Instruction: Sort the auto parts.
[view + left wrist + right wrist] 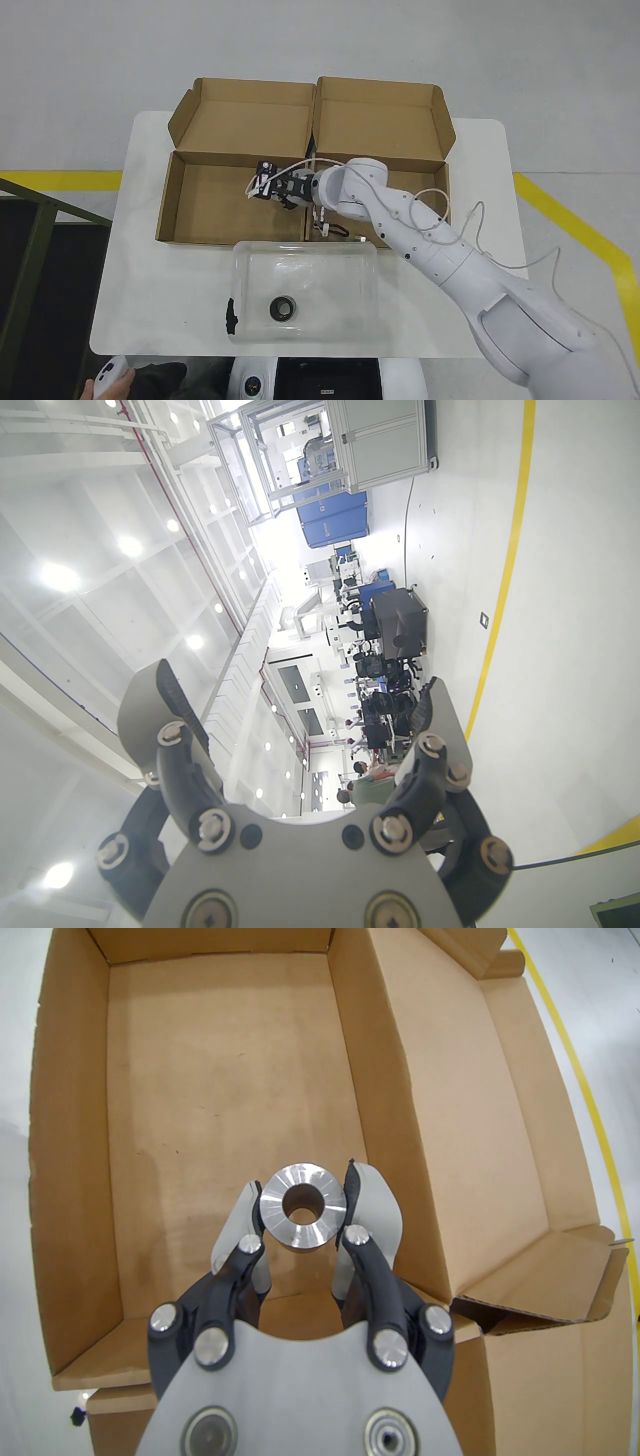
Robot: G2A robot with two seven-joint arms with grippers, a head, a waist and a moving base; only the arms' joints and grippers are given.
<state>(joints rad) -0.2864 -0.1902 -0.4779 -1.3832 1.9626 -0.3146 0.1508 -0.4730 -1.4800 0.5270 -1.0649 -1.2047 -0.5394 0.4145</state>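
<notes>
My right gripper is shut on a shiny metal ring with a round hole through its middle. It holds the ring above the bare floor of the left cardboard box. From above, that gripper hangs over the right part of the left cardboard box, near the wall it shares with the right cardboard box. A black ring lies in the clear plastic bin at the table's front. My left gripper is open with nothing between its fingers and points out into the room.
Both boxes stand side by side at the back of the white table, lids folded up behind them. A small black piece sits at the bin's left wall. The right arm's cables hang over the right box.
</notes>
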